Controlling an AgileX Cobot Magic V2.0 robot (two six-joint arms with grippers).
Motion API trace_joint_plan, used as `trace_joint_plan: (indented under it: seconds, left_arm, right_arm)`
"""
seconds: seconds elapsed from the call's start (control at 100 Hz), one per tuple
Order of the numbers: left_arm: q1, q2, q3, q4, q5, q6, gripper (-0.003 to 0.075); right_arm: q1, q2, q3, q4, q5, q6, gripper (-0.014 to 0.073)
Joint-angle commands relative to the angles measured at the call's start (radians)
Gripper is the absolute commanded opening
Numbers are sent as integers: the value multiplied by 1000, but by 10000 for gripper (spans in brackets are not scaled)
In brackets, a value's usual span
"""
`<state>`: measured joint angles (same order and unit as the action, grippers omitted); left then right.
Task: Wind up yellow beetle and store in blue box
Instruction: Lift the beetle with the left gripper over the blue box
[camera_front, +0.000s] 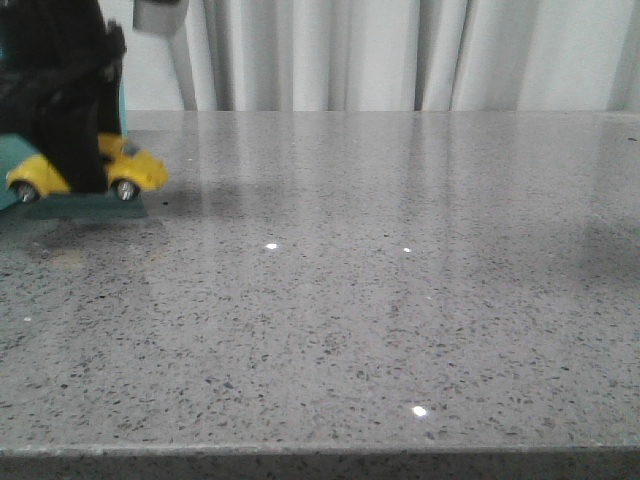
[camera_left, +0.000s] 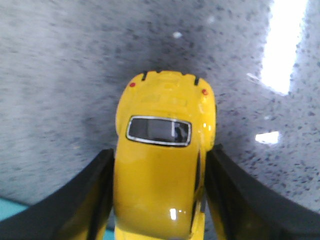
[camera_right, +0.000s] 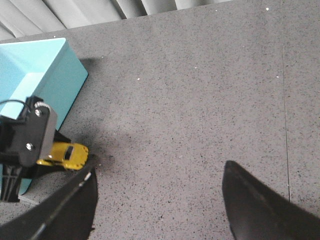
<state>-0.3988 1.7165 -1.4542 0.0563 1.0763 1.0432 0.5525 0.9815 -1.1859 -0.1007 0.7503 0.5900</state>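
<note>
So the yellow beetle (camera_front: 135, 170) is pinched between the left claw (camera_left: 160, 195) fingers, held just above the grey speckled tabletop (camera_front: 380, 300) right in front of the blue box (camera_right: 40, 75). The right claw (camera_right: 160, 200) hangs well off to the side, spread wide with nothing in it.
</note>
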Motion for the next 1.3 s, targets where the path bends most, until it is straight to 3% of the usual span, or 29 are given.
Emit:
trace_joint_plan:
  seconds: [0.0, 0.12, 0.36, 0.57, 0.8, 1.29]
  left_arm:
    - [-9, -69, -102, -16, -16, -46, 228]
    - [-1, -94, -250, -14, -22, -235, 229]
    - [124, -131, -479, 56, 18, -822, 228]
    - [307, -124, -480, 56, 148, -1018, 228]
    - [426, -67, -443, 51, 193, -1050, 228]
    - [435, 80, -342, 44, 179, -1050, 229]
  right_arm:
    - [1, -18, -22, -16, -81, -10, 528]
    - [1, -18, -22, -16, -84, -10, 528]
    - [1, -18, -22, -16, -84, -10, 528]
    - [1, -18, -22, -16, -84, -10, 528]
    - [1, -18, -22, -16, -85, -10, 528]
    - [1, -18, -22, -16, -88, -10, 528]
